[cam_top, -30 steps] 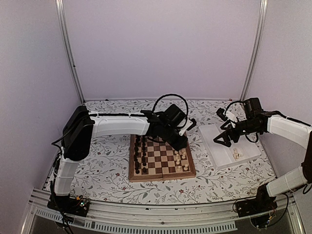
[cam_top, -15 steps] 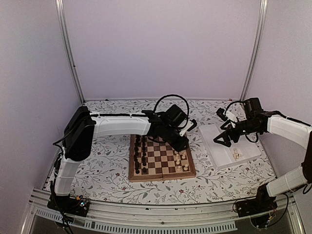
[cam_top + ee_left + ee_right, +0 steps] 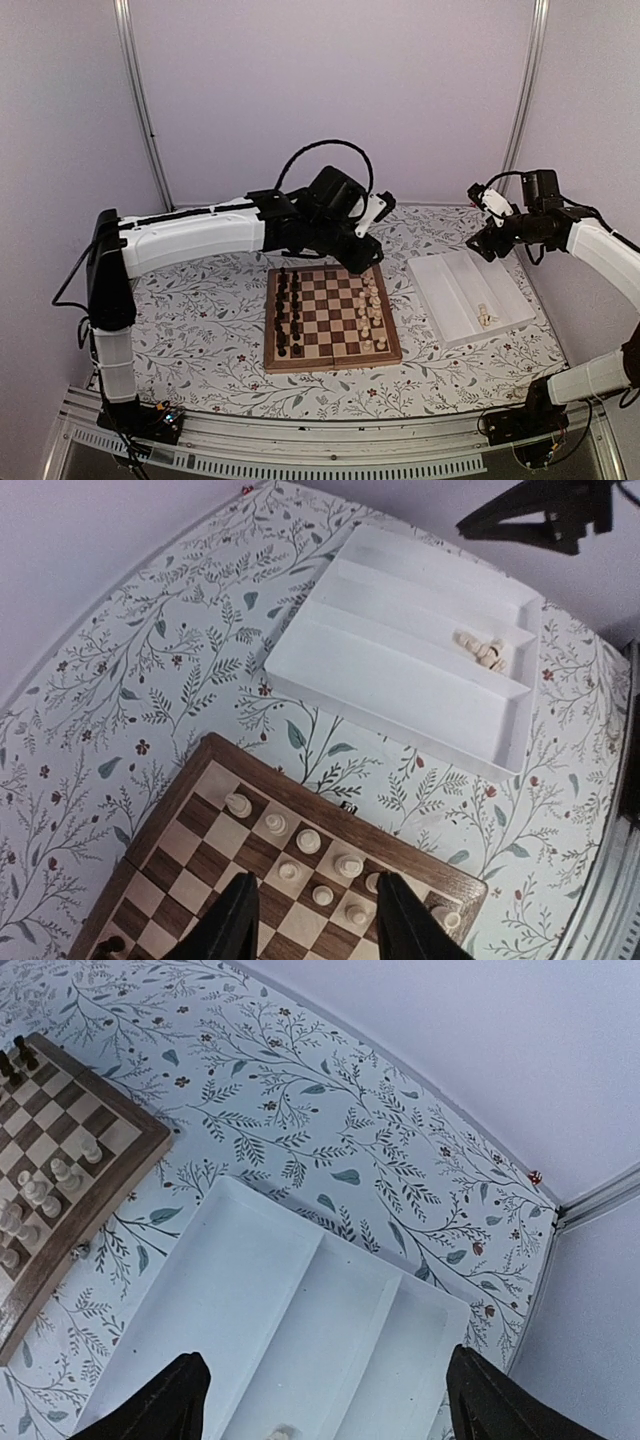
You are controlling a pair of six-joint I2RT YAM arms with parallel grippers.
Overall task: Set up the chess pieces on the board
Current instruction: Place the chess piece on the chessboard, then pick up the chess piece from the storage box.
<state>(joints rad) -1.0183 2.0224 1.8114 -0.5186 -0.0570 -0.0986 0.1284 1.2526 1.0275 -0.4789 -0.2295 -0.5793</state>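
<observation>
The board [image 3: 330, 365] lies mid-table, and cream chess pieces [image 3: 372, 310] stand in two columns along its right side. My left gripper [image 3: 365, 258] hovers above the board's far right corner. In the left wrist view this gripper [image 3: 315, 930] is open and holds nothing, with the cream pieces [image 3: 310, 842] and the board rim [image 3: 330, 800] below it. A few more cream pieces [image 3: 485, 317] lie in the white tray [image 3: 450, 290]. My right gripper [image 3: 482, 245] hangs high over the tray's far end. Seen from the right wrist, it [image 3: 330, 1410] is open and empty above the tray [image 3: 300, 1310].
Dark pieces [image 3: 288, 310] fill the board's left columns. The tray sits right of the board on the floral cloth [image 3: 210, 340]. The left arm's white link [image 3: 190, 235] stretches across the table's back left. Cage walls and posts [image 3: 140, 110] enclose the table.
My left gripper opened, then lifted and drew back from the board's right columns. My right gripper rose and moved back and right, away from the tray, its jaws narrowing slightly.
</observation>
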